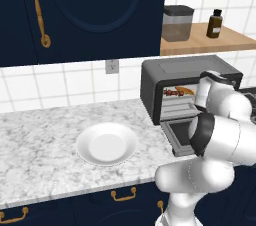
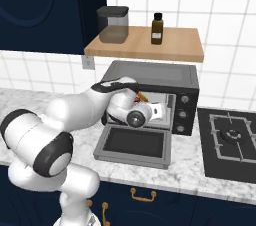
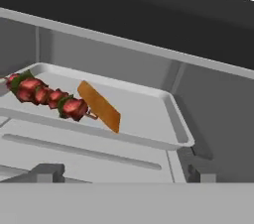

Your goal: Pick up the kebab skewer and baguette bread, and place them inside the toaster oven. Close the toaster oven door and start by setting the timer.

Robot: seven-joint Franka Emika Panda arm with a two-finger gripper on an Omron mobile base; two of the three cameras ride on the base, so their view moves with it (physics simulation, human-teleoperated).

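Kebab skewer (image 3: 47, 96) and baguette bread (image 3: 99, 106) touching on tray (image 3: 149, 119) inside toaster oven (image 2: 150, 75). My pincer spread wide, empty. Toaster oven door (image 2: 135, 144) down; next, I judge: back out, swing it shut.

Kebab skewer (image 3: 47, 97) and baguette bread (image 3: 99, 106) lie inside open toaster oven (image 1: 170, 77)

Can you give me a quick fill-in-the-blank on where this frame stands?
1. The kebab skewer and baguette bread lie on a tray inside the ____.
2. The toaster oven door is folded ____.
3. The white plate on the counter holds ____.

Missing: toaster oven; down, open; nothing
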